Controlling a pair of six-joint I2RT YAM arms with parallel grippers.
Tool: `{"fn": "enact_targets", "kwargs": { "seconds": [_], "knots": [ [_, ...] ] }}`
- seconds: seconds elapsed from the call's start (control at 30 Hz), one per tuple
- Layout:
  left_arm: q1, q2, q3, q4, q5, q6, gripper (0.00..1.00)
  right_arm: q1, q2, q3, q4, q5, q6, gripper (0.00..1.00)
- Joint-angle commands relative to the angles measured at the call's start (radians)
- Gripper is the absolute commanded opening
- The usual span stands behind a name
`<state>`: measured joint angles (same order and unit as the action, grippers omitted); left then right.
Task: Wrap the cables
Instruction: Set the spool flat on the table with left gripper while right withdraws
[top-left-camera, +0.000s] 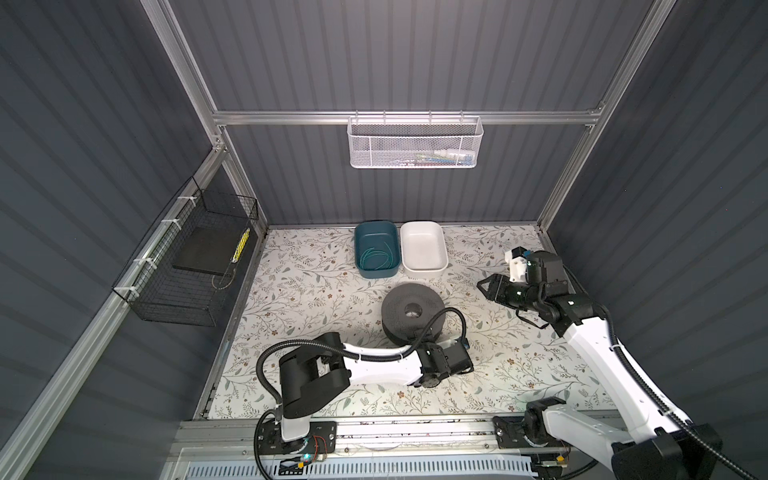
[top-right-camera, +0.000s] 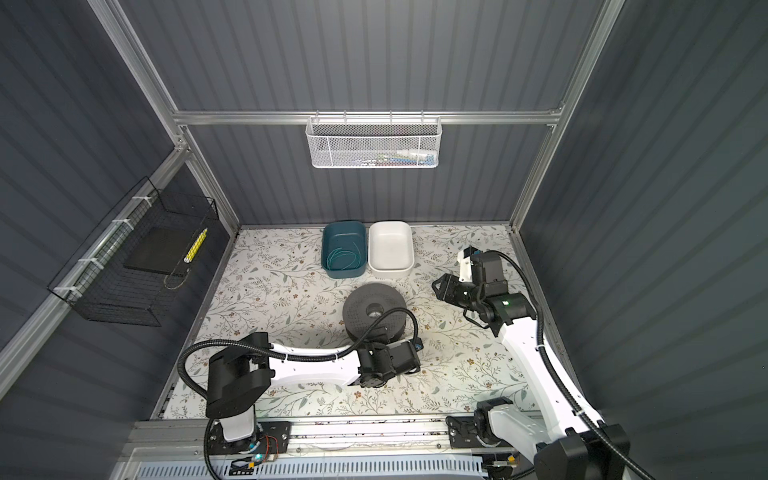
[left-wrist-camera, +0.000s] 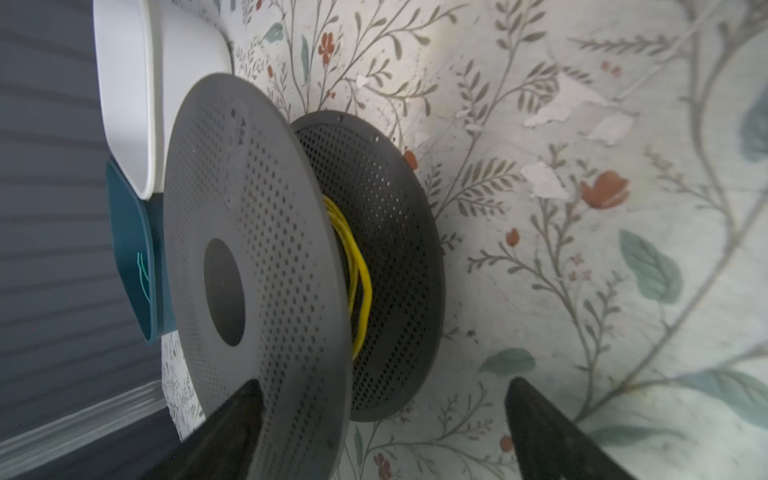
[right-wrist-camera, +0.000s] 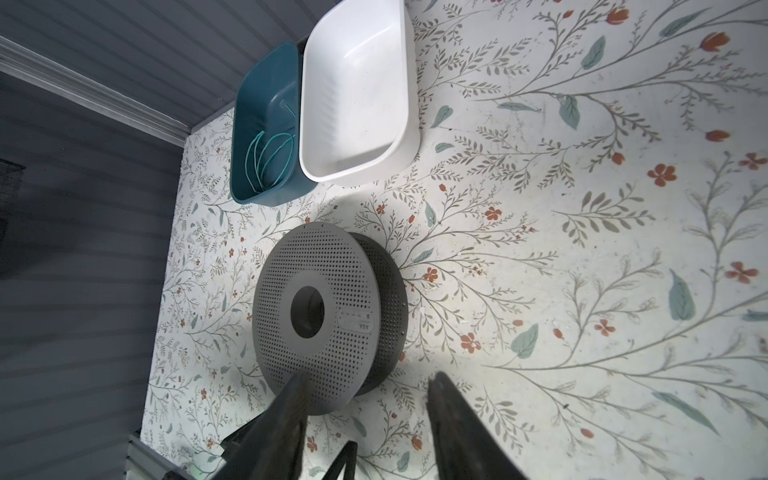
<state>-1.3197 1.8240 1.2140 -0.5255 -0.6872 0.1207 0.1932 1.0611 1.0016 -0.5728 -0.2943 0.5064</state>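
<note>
The yellow cable (left-wrist-camera: 358, 270) is wound round the hub of a grey perforated spool (top-left-camera: 409, 307), in the gap between its two flanges. The spool lies flat on the floral counter (top-left-camera: 299, 291) with its axis upright, so the cable's turns run level with the counter. They are a few thin, bright loops, loose rather than snug, bulging a little off the hub. Only the left wrist view shows this cable; in both top views the upper flange covers it.

The teal-green cable (top-left-camera: 376, 258) lies in the teal bin (top-left-camera: 374, 232) at the back of the counter. It curls in loose overlapping loops on the bin floor toward the near end, with one strand arcing along the bin's length toward the far end. A white bin (top-left-camera: 422, 249) stands just beside it on the right.

The left claw (left-wrist-camera: 382, 385) sits low at the spool's near edge, spread wide. One finger is beside the upper flange and the other is out over the counter, with nothing gripped; whether a finger touches the flange I cannot tell. The right claw (top-left-camera: 485, 286) hangs above the counter to the right of the spool, well apart from it — about half parted, with nothing between its fingers.

In both top views the left arm's black corrugated hose (top-left-camera: 451, 310) arches over the spool's near rim, and the wrist hides that edge. A white mesh basket (top-left-camera: 415, 143) hangs on the back rail and a black wire basket (top-left-camera: 187, 266) on the left wall.
</note>
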Motion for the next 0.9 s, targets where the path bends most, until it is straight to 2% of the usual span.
{"fn": "enact_targets", "kwargs": {
  "seconds": [0.0,0.13,0.27,0.33,0.37,0.47,0.5,0.57,0.63,0.7,0.8,0.87],
  "knots": [
    [0.005,-0.111,0.084,-0.158,0.118,-0.055,0.99,-0.004,-0.033,0.051,-0.058,0.018,-0.020,0.56],
    [0.005,-0.226,0.143,-0.228,0.234,-0.034,1.00,-0.006,-0.044,0.074,-0.066,-0.012,-0.068,0.65],
    [0.004,-0.317,0.190,-0.241,0.243,-0.026,0.99,-0.006,-0.037,0.102,-0.042,-0.095,-0.102,0.73],
    [0.004,-0.382,0.222,-0.226,0.212,-0.052,1.00,-0.005,-0.065,0.105,-0.016,-0.124,-0.097,0.82],
    [0.004,-0.429,0.210,-0.198,0.179,-0.081,0.99,-0.004,-0.090,0.096,0.002,-0.121,-0.091,0.98],
    [0.005,-0.609,0.027,-0.056,0.045,-0.176,0.99,-0.002,-0.158,0.065,0.024,-0.058,-0.057,0.99],
    [0.004,-0.676,-0.038,-0.005,-0.031,-0.215,0.99,-0.002,-0.173,0.051,0.033,-0.066,-0.054,0.99],
    [0.004,-0.784,-0.127,0.040,-0.075,-0.266,1.00,0.001,-0.185,0.025,0.044,-0.099,-0.065,0.99],
    [0.004,-0.876,-0.228,0.090,-0.205,-0.359,0.99,0.003,-0.187,-0.018,0.037,-0.055,0.056,0.99],
    [0.005,-0.969,-0.371,0.217,-0.312,-0.301,0.99,0.003,-0.190,-0.090,0.105,0.003,0.082,0.99],
    [0.005,-1.083,-0.518,0.326,-0.349,-0.084,1.00,0.003,-0.212,-0.164,0.233,0.020,0.008,0.99],
    [0.004,-1.131,-0.571,0.338,-0.439,-0.056,1.00,0.004,-0.234,-0.205,0.282,0.095,-0.034,0.99]
  ]
}}
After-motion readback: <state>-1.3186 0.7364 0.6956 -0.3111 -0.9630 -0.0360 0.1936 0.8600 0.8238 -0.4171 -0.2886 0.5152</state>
